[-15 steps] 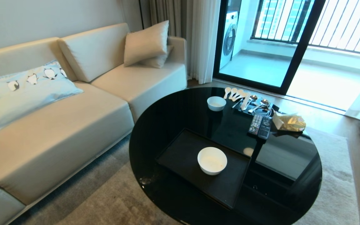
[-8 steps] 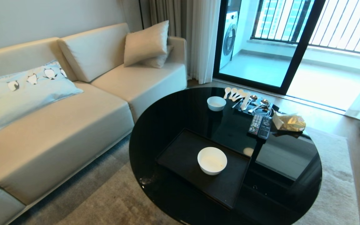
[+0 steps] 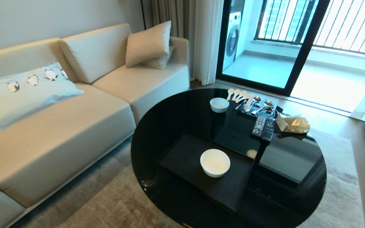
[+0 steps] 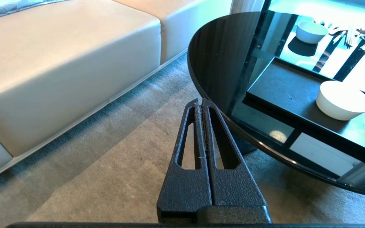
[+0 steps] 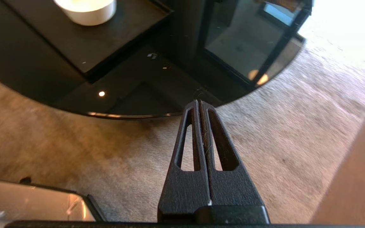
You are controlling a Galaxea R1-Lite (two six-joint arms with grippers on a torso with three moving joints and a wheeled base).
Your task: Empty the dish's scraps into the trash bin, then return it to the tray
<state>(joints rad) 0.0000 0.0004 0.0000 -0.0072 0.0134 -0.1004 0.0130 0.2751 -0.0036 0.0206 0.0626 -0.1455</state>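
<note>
The dish [image 3: 215, 162] sits low and centre in the head view, on the tray [image 3: 182, 158] atop the table [image 3: 169, 120]. It looks glossy, rigid and breakable, probably light, so pinching its rim seems the best hold. Both the left gripper [image 4: 201, 102] and right gripper [image 5: 199, 103] hang over carpet, fingers pressed together, empty.

The head camera looks down from above onto the round table [image 3: 169, 126]. Both wrist cameras look low over carpet [image 4: 106, 177] toward its edge, sharing the tray [image 5: 84, 47].
</note>
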